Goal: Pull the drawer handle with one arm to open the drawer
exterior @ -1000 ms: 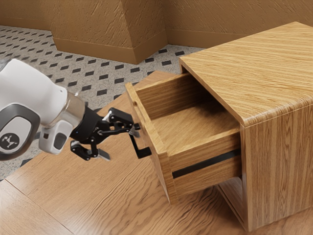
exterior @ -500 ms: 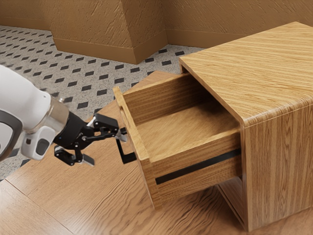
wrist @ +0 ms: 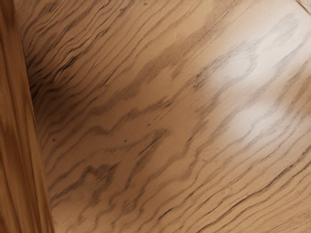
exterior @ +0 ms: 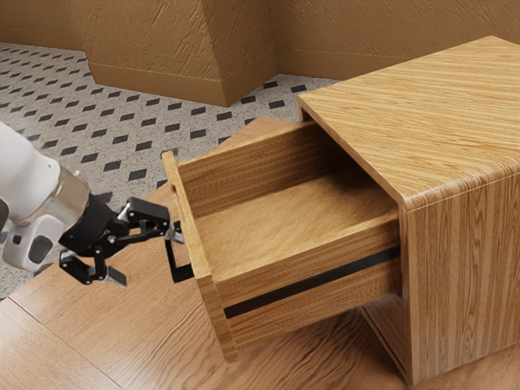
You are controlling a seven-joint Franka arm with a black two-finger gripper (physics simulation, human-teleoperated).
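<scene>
A wooden cabinet stands at the exterior view's right. Its drawer is pulled far out toward the exterior view's left, and its inside is bare. A black handle sticks out of the drawer's front panel. My black gripper is at the upper end of that handle, with its fingers spread wide open, one of them hooked at the bar. In the wrist view the drawer front runs along one side, with the wooden platform below my hand.
The cabinet rests on a wooden platform with free room in front of the drawer. Beyond it lie a checkered floor and a brown wall base at the back.
My gripper has moved toward the exterior view's left and slightly down with the handle. The drawer has slid further out of the cabinet.
</scene>
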